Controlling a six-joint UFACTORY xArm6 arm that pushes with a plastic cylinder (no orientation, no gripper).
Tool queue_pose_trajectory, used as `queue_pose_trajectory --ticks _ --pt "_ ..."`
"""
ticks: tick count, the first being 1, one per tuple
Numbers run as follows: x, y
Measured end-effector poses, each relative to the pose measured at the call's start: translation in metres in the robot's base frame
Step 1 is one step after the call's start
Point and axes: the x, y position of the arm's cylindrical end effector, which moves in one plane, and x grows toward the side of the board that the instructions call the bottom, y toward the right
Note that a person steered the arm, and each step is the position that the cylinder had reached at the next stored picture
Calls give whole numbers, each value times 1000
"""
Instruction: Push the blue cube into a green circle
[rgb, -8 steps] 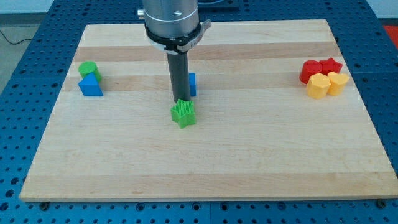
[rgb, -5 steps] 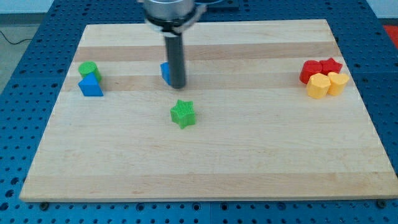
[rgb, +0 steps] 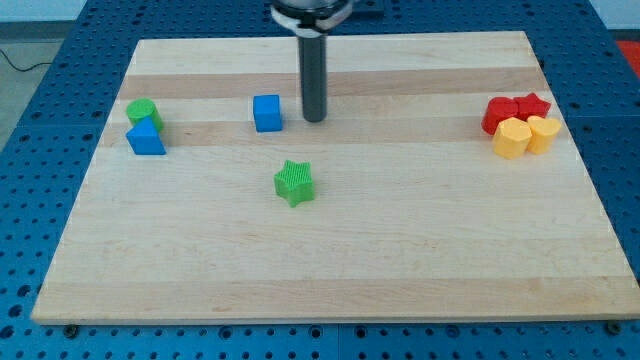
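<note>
The blue cube (rgb: 267, 113) sits on the wooden board (rgb: 330, 260), left of centre near the view's top. My tip (rgb: 314, 120) rests on the board just to the cube's right, with a small gap between them. The green circle (rgb: 142, 111), a short green cylinder, stands far to the view's left, touching a blue triangular block (rgb: 146, 138) just below it.
A green star (rgb: 294, 183) lies below the cube and my tip. At the view's right a cluster of two red blocks (rgb: 514, 108) and two yellow blocks (rgb: 526, 136) sits close together.
My tip moved up from the green star, passed in front of the blue cube, and now stands to its right. The blue cube has shifted to the view's left.
</note>
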Motion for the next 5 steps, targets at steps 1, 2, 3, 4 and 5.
queue_pose_trajectory --ticks 1,2,3,4,5 --pt "0 -28" --pt "0 -39" --pt "0 -55" --pt "0 -77" --pt "0 -97"
